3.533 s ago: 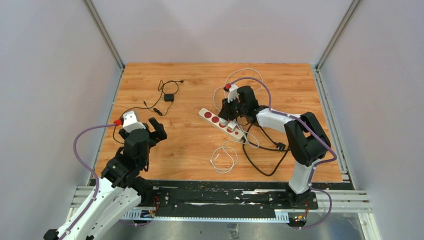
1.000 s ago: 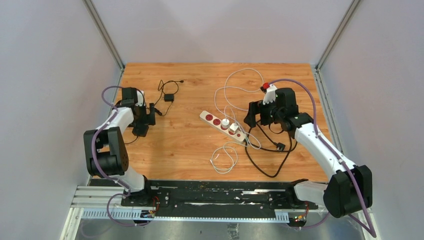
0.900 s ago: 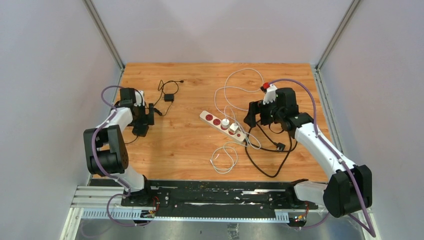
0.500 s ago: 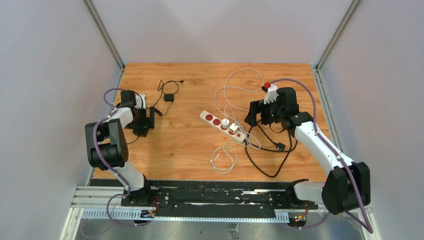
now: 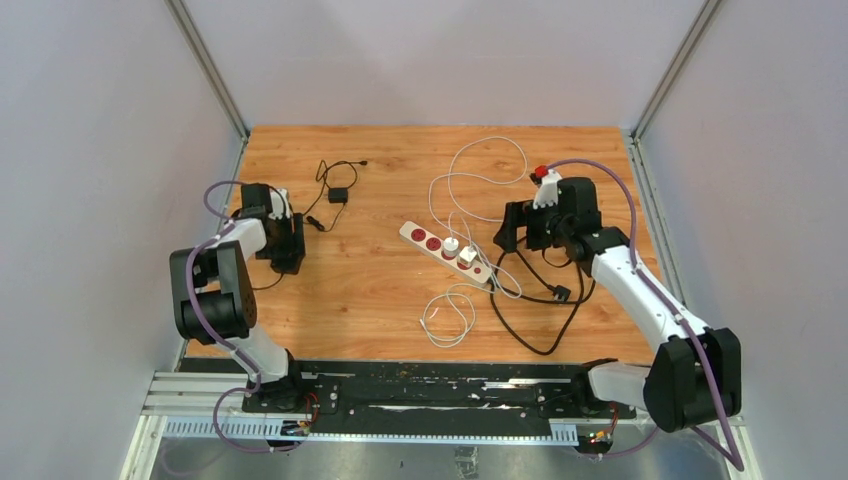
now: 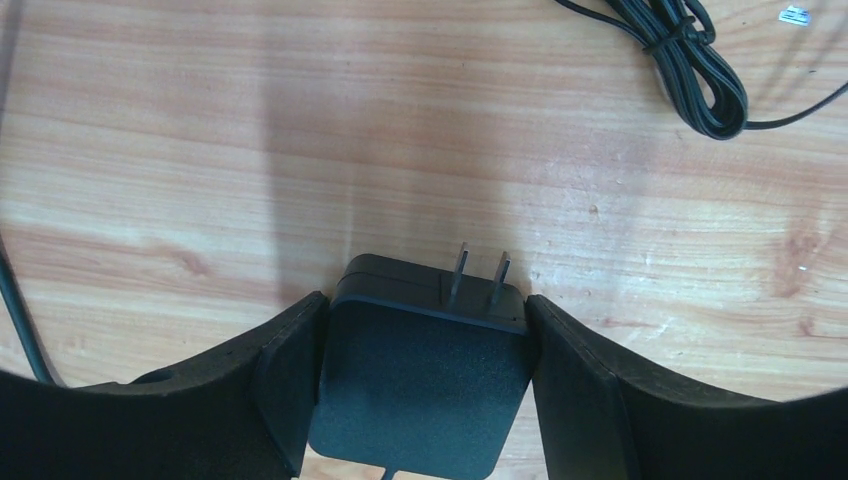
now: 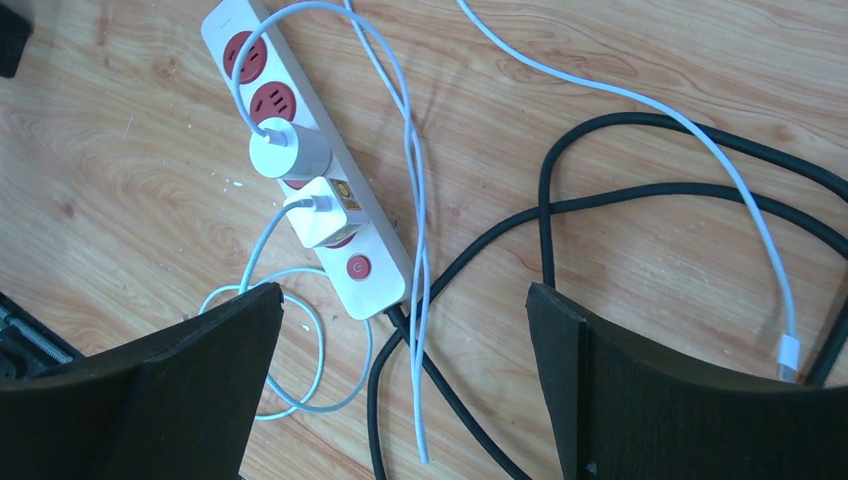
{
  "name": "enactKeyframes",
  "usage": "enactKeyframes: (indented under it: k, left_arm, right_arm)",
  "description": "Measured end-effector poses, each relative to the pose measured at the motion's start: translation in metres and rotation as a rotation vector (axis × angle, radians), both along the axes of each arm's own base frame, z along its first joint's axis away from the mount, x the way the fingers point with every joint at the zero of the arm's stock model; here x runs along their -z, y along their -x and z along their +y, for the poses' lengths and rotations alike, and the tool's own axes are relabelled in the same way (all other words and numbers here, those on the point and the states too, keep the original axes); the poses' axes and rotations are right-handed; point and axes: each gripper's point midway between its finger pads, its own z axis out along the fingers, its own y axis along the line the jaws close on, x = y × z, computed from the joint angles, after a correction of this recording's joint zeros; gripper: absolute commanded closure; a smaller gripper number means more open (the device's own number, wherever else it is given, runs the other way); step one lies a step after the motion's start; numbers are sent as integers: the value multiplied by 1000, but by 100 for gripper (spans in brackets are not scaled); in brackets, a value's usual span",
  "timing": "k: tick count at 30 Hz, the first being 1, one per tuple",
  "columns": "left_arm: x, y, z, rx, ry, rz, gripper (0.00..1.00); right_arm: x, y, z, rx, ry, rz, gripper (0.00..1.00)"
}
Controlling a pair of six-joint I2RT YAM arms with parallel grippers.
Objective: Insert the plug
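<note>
Closing since a second ago, the left gripper (image 6: 425,335) is pinching the one black plug (image 6: 420,385) at the table's (image 5: 380,300) nine o'clock. One power strip (image 7: 372,285) is carrying two white chargers (image 7: 290,150), with two red sockets (image 7: 247,55) showing free. The right gripper (image 5: 515,228) is hovering spread at its two o'clock.

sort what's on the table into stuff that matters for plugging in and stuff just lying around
For the job:
- black adapter, prongs out, gripped by the left end effector
- power strip, two red sockets free

Lying about:
- two white chargers already in the strip
- loose white cables
- thick black cable
- bundled black cord
</note>
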Motion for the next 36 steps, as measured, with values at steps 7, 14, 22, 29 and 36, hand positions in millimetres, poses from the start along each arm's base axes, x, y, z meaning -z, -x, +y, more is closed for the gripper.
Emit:
enactKeyframes:
  k: [7,14,22,29,36]
  left_arm:
    - [-8,8,-22,-107,140,-58,100]
    - [-47,12,-54,-225,306,-210,100]
    - [-169,25,-154,-169,550,-603,100]
    - [-237,55,-210,-181,755,-757,100]
    - [-255,63,-225,-270,848,-780,100]
  right_arm:
    - [-26,5,-16,99,-29,-113,0]
    - [-77,13,-12,134,-175,-291,0]
    - [-112,24,40,-74,-359,-333,5]
    - [-141,79,160,-471,-378,-420,6]
    - [-127,81,232,-562,-309,-473,7]
